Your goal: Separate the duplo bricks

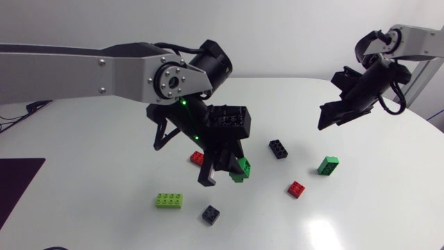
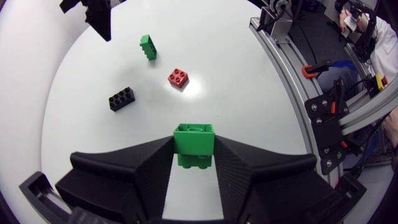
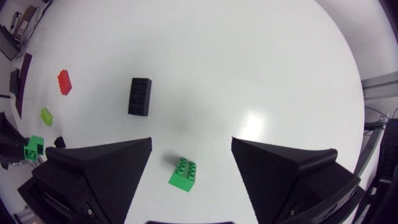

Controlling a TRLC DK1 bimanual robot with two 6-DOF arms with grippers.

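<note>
- The left arm point(image 1: 104, 69) comes in from the left edge of the head view. The left gripper point(image 1: 225, 170) sits just left of centre, its fingers clamped on a green brick point(image 1: 243, 169).
- The left wrist view backs that up: the green brick point(image 2: 194, 142) is pinched from both sides between the two fingers point(image 2: 155, 168), hollow underside facing the camera.
- Ahead of that gripper on the table lie a long black brick point(image 2: 121, 98), a small red brick point(image 2: 178, 78) and, farther out, a second green brick point(image 2: 148, 47).
- The right gripper point(image 1: 335, 117) hangs in the upper right of the head view, fingers spread wide and holding nothing.
- In the right wrist view there is a broad gap between its fingers point(image 3: 112, 168). The second green brick point(image 3: 183, 174) shows on the table through that gap, touching neither finger.
- In the head view the second green brick point(image 1: 328, 165) lies right of centre, with the small red brick point(image 1: 297, 189) near it to the lower left.
- The long black brick point(image 1: 279, 148) lies between the left gripper and the second green brick.
- A red brick point(image 1: 197, 157) peeks out just left of the left gripper.
- Lower middle: a lime brick point(image 1: 169, 201) and a small black brick point(image 1: 211, 214), near each other but apart.
- Every loose brick lies on its own on the white table point(image 1: 347, 222).
- A dark mat point(image 1: 17, 180) fills the lower left corner.
</note>
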